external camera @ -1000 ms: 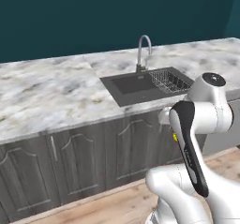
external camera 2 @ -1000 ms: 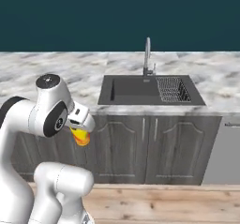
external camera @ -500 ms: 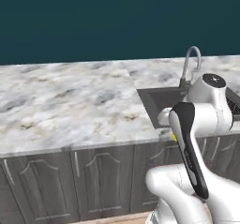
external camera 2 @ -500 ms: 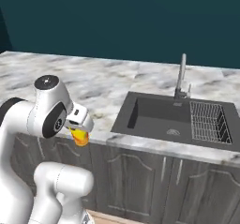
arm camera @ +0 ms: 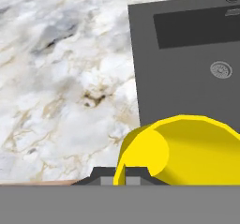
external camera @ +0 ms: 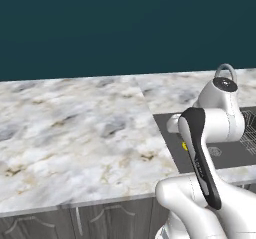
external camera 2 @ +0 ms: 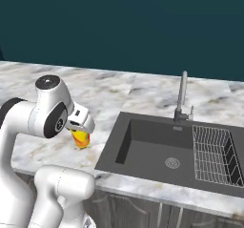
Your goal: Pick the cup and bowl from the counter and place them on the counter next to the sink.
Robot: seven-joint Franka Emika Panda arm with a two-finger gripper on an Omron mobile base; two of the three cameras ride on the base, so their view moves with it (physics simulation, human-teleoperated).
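Clamped in the hand (external camera 2: 82, 135), a yellow-orange cup (external camera 2: 81, 139) hung above the marble bench (external camera 2: 119, 91), just left of the sink (external camera 2: 157, 150), as the right base view showed it. The cup sat tucked under the white wrist, its lower half showing. The sink's wire rack (external camera 2: 212, 155) and faucet (external camera 2: 182, 96) lay further right.

From the left base view, the arm's own bulk covered most of the hand; a small patch of yellow cup (external camera: 184, 146) peeked out beside the forearm, over the sink's (external camera: 170, 133) near-left edge. The bench (external camera: 75, 133) stretched bare to the left.

Along the hand view, the cup (arm camera: 183, 150) filled the lower right, lying on its side relative to the camera with its open mouth showing. Dark fingertips (arm camera: 101, 174) pressed at its rim. Beneath it lay the boundary between bench (arm camera: 65, 78) and sink (arm camera: 187, 78), drain (arm camera: 221, 70) visible beyond.

By appearances the task stood roughly a quarter through: cup picked and carried, not yet set down. The bowl remained to be fetched entirely.

Compared with a second before, the whole scene had shifted: the base had driven leftward and closer, so the sink slid right in both base views. The arm's pose and grip looked unchanged.
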